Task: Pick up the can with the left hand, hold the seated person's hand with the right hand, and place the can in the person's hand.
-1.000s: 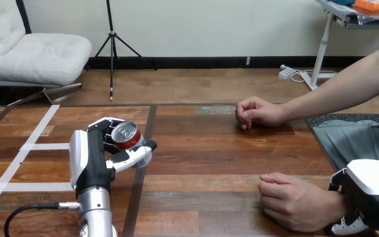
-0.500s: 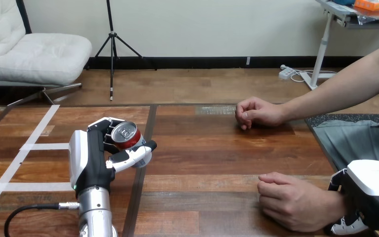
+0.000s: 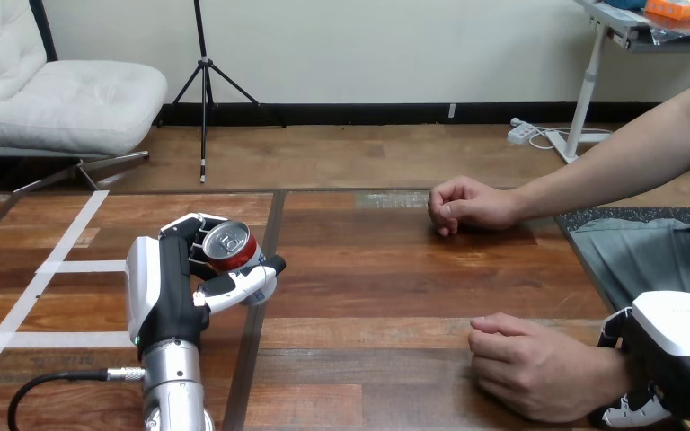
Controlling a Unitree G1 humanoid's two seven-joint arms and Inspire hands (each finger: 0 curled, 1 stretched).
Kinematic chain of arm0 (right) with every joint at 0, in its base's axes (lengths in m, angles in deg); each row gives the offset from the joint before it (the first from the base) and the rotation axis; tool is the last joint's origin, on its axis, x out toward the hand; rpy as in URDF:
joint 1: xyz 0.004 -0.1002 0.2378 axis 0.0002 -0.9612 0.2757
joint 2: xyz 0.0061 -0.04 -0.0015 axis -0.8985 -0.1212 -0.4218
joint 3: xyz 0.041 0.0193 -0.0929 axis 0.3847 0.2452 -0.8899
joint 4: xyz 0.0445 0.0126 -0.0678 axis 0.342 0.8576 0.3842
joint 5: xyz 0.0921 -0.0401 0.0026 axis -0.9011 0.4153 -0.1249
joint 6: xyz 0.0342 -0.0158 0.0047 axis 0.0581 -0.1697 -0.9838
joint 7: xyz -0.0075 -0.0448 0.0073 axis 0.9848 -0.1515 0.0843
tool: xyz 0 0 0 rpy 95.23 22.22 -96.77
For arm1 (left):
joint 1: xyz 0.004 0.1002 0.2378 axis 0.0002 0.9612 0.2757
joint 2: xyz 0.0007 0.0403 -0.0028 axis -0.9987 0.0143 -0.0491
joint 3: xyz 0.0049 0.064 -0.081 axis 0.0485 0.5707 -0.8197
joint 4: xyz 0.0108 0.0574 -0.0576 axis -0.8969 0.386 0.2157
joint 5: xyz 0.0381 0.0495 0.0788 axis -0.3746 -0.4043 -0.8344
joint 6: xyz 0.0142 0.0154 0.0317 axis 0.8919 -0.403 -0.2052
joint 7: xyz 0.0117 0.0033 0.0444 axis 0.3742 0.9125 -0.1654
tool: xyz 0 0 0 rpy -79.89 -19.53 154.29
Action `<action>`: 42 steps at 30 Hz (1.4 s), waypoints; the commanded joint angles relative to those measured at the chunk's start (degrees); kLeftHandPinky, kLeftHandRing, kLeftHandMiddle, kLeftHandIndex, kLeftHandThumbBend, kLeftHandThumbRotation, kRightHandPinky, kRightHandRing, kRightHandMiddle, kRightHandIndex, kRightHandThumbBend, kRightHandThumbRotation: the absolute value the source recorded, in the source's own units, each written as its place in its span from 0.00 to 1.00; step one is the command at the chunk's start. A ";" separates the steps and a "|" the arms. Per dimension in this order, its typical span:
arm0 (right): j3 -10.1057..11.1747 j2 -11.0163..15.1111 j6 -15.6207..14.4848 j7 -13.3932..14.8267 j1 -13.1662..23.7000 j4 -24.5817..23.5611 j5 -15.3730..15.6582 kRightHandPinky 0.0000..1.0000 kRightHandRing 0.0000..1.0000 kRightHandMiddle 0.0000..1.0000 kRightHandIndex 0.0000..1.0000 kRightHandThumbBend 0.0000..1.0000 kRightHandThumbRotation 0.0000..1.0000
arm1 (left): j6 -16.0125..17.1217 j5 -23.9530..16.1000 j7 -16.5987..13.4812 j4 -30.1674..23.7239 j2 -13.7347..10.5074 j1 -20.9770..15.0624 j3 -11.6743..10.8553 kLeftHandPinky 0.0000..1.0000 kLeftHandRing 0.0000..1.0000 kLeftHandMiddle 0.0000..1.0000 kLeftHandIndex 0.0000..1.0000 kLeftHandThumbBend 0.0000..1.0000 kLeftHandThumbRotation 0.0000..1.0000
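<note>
A red can (image 3: 230, 245) with a silver top is tilted in my left hand (image 3: 172, 289), lifted just above the table's left half. That hand's fingers and thumb curl round the can. The person's near hand (image 3: 526, 364) rests loosely curled on the table at the lower right. Its wrist runs under my right hand (image 3: 678, 346) at the bottom right corner, with fingers above the wrist and a white thumb below it. The person's far hand (image 3: 465, 205) lies as a loose fist farther back on the table, apart from both my hands.
White tape lines (image 3: 49, 266) mark the wooden table (image 3: 386, 287) at the left. A dark seam (image 3: 265, 269) runs front to back beside the can. The person's forearm (image 3: 611, 171) reaches in from the right edge.
</note>
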 commanded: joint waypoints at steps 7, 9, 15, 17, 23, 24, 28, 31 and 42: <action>-0.52 1.00 -4.33 -4.09 -1.61 1.68 1.45 0.39 0.52 0.63 0.66 0.78 0.00 | 0.41 -0.59 -0.47 -3.62 -0.29 -3.39 0.01 0.39 0.42 0.46 0.48 0.62 0.00; -0.67 1.00 -5.16 -5.37 -1.49 1.24 1.56 0.43 0.57 0.68 0.69 0.78 0.00 | 0.22 -0.64 -0.49 -3.69 -0.29 -3.38 0.00 0.39 0.42 0.46 0.48 0.62 0.00; -0.80 1.13 -5.92 -6.66 -1.49 0.37 1.77 0.52 0.70 0.77 0.76 0.77 0.00 | 0.67 -0.68 -0.59 -3.38 -0.41 -3.43 -0.04 0.39 0.42 0.46 0.48 0.62 0.00; -0.75 1.20 -5.80 -6.83 -1.46 0.29 1.61 0.54 0.72 0.78 0.76 0.77 0.00 | 0.86 -0.65 -0.59 -3.24 -0.46 -3.44 -0.06 0.39 0.42 0.46 0.48 0.62 0.00; -1.20 1.84 -5.55 -8.02 -1.01 0.63 1.87 0.65 0.78 0.82 0.79 0.78 0.00 | 0.53 -0.17 -0.28 -3.53 -0.27 -3.35 -0.30 0.40 0.43 0.46 0.48 0.62 0.00; -1.28 1.93 -5.45 -8.09 -0.93 0.75 1.97 0.67 0.78 0.82 0.80 0.78 0.00 | 0.44 -0.13 -0.26 -3.60 -0.25 -3.34 -0.33 0.40 0.43 0.46 0.48 0.62 0.00; -1.26 1.98 -5.07 -8.01 -0.88 0.99 2.15 0.71 0.81 0.84 0.81 0.73 0.00 | 0.46 0.15 -0.15 -3.71 -0.16 -3.34 -0.46 0.40 0.43 0.46 0.48 0.62 0.00; -1.15 1.88 -4.97 -7.96 -0.90 0.98 2.12 0.72 0.81 0.84 0.81 0.72 0.00 | 0.49 0.17 -0.22 -3.76 -0.21 -3.33 -0.44 0.40 0.43 0.46 0.48 0.62 0.00; -0.76 1.56 -4.78 -7.37 -1.27 0.66 1.82 0.72 0.81 0.85 0.81 0.73 0.00 | 0.63 0.09 -0.29 -3.56 -0.29 -3.41 -0.37 0.39 0.42 0.46 0.48 0.62 0.00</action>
